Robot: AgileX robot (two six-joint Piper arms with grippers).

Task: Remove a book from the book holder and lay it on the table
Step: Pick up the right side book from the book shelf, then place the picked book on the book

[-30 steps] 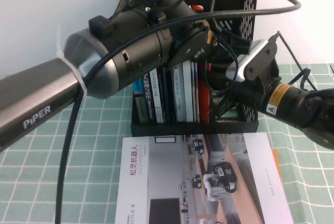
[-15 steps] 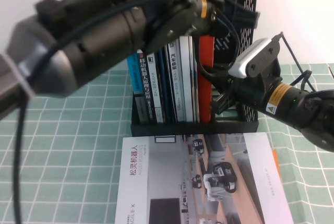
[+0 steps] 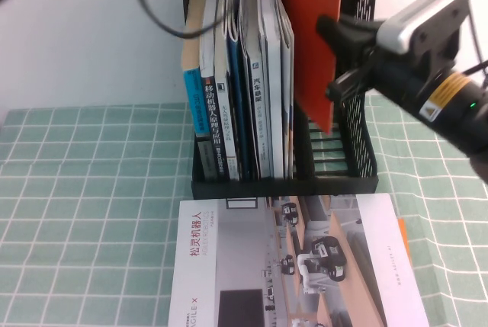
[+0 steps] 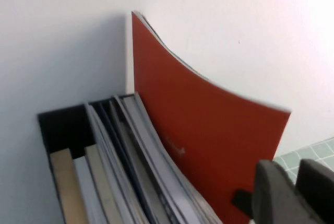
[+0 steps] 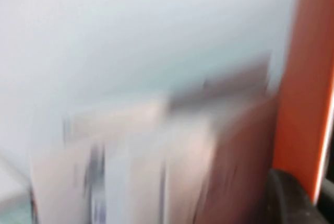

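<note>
Since the earlier frames my left arm has swung up out of the high view, and the right arm has raised the red-covered thin book partly clear of the tall black plastic book holder.

The right gripper is pressed together on the lower outer edge of that book; the left wrist view shows its dark fingers clamped at the cover's edge. The book stands upright, long axis vertical, its top bowed, and runs up from the gripper toward the rack's upper rim. Beside it, farther from the gripper, the other upright books sit in their slots.

The left gripper is not visible in the high view; it is nearly shut and empty.

The right arm is the nearer. Below lies the mint-green gridded table, partly covered by a grey-and-white magazine.
</note>
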